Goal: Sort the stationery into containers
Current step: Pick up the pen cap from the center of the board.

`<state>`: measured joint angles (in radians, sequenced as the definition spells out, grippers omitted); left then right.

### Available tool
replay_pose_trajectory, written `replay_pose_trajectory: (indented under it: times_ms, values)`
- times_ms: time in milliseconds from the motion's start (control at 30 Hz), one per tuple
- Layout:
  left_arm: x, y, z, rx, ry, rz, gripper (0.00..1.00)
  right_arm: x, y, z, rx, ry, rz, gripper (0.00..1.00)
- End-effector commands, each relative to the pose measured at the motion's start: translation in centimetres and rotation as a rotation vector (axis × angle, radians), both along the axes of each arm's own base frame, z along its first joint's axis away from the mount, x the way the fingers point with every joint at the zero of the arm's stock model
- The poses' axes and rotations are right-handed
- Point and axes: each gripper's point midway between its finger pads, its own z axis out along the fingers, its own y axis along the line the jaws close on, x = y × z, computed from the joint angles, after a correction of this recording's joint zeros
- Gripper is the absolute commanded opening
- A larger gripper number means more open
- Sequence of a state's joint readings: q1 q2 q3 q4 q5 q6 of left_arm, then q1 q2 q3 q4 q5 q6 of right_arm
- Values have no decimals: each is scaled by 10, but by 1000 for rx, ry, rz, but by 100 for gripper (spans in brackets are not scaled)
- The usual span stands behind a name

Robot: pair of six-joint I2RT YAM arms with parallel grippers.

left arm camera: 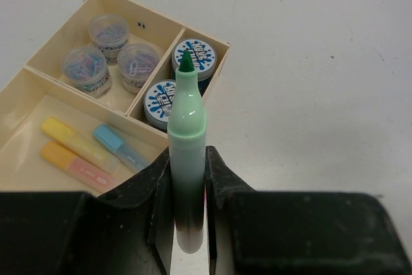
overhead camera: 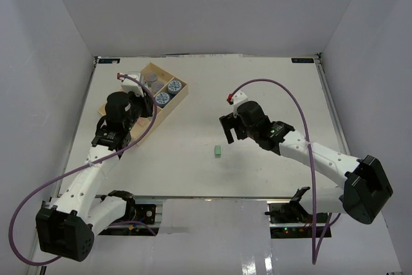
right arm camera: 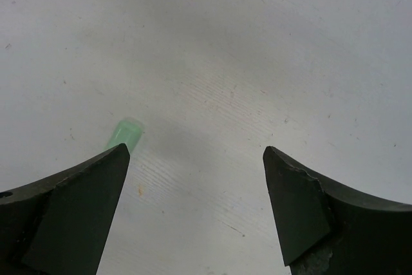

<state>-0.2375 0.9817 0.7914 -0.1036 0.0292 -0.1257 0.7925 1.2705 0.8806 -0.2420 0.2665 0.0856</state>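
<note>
White desk [overhead camera: 270, 94]. Pale-wood tray [left arm camera: 161, 22] at far left: three clear tubs of clips in one small section, two jars with blue-and-white lids [left arm camera: 193, 56] in the other, yellow, orange and blue sticks [left arm camera: 77, 143] in the long one. Left hand [left arm camera: 188, 162] at tray's near side, clamped on uncapped green marker [left arm camera: 187, 120]. Right hand [right arm camera: 194, 152] mid-desk, jaws wide, holding nothing. Small green piece [right arm camera: 123, 134] on desk just left of it.

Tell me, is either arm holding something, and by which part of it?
The left jaws clamp an uncapped green marker by the rear of its barrel, tip pointing away. The right jaws are open and hold nothing.
</note>
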Motion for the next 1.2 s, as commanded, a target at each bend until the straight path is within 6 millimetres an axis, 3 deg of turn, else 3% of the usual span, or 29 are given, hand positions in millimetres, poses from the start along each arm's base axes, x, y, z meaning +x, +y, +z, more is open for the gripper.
replay_pose_trajectory:
  times_ms: [0, 133, 367, 700, 833, 1167]
  values:
    - [-4, 1, 13, -18, -45, 0, 0, 1, -1, 9, 96, 38, -118, 92]
    - [-4, 1, 13, -19, -47, 0, 0, -3, 6, 0, 127, 148, -198, 100]
    - [-5, 0, 14, -23, -46, -7, 0, -6, 27, -28, 157, 313, -314, 86]
    - [-5, -1, 15, -29, -49, -12, 0, -14, 58, -64, 44, 408, -313, 77]
    - [-6, -2, 17, -32, -51, -17, 0, -17, 65, -84, -6, 440, -317, 75]
    - [-7, -3, 18, -35, -53, -22, 0, -21, 77, -105, -60, 460, -317, 67]
